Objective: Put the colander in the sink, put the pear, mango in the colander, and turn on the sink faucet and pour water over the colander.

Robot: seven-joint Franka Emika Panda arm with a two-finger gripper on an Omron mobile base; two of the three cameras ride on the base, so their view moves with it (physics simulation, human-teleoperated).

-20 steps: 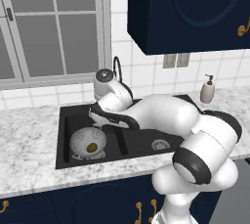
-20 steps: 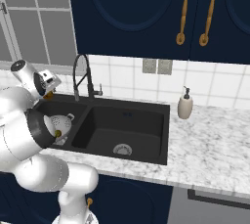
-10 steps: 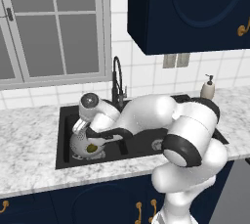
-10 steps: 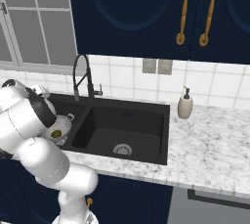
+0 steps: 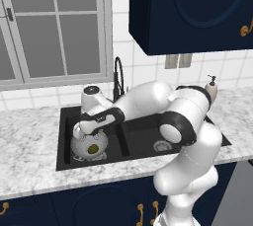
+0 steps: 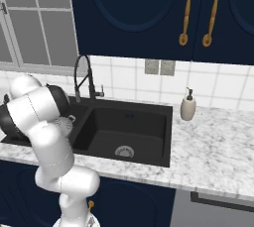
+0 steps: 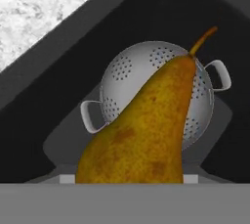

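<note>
Sink (image 5: 66,158) is seen with 2 black basins, and the colander (image 7: 122,71) sits in the left one. Directly along the line of the gripper (image 5: 85,130), the colander bowl lies open below. Between the jaws a pear (image 7: 146,130) is held, its long axis lying across the line of the gripper. Jaws are set fairly wide, closed on the fruit.

The pear (image 7: 146,135) is hiding part of the colander (image 7: 128,69); the basin right of the colander (image 6: 121,129) is lying open.
</note>
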